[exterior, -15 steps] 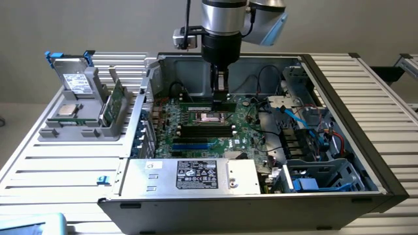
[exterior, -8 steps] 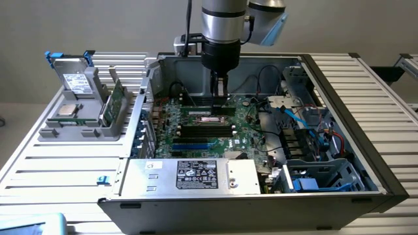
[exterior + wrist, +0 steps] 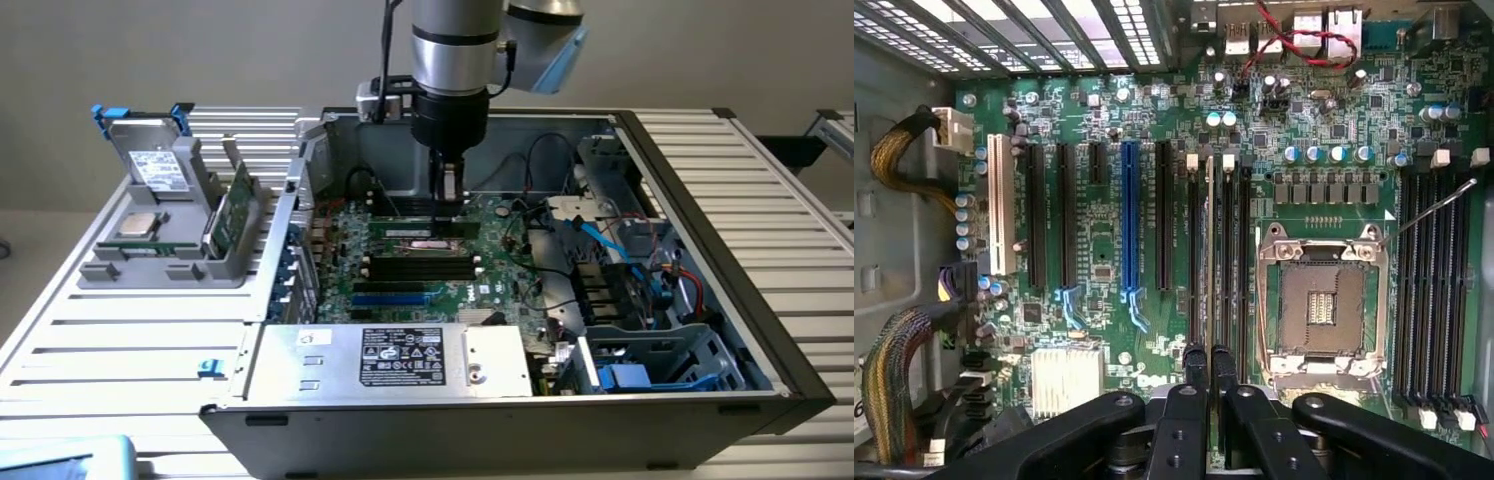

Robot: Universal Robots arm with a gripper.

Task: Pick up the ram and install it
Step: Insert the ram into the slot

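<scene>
Install step in hand, pick-up done. The pincer (image 3: pixel 451 212) is hanging inside the open computer case (image 3: pixel 694 205) at the centre of the exterior frame, and it is clamping the ram (image 3: pixel 424 229) by its upper edge.

In the wrist view the ram (image 3: pixel 1211 250) is showing edge-on as a thin pale line coming out from between the pincer (image 3: pixel 1211 372) fingers. It is lying along a black memory slot on the motherboard (image 3: pixel 1099 235), just beside the CPU socket (image 3: pixel 1319 300). I cannot tell whether it is already in the slot or just above it.

My read is that this step is calling for the stick staying square to the slot, with even downward pressure along its length.

Counts:
- One ram in the pincer.
- One more green stick (image 3: pixel 235 210) standing in the grey holder (image 3: pixel 147 262) on the bench (image 3: pixel 747 150), at the exterior view's left.
- One CPU socket, empty.
- One blue slot (image 3: pixel 1129 230) and one white slot (image 3: pixel 994 205).
- Roughly four memory slots (image 3: pixel 1434 280) in the bank beyond the socket.
</scene>
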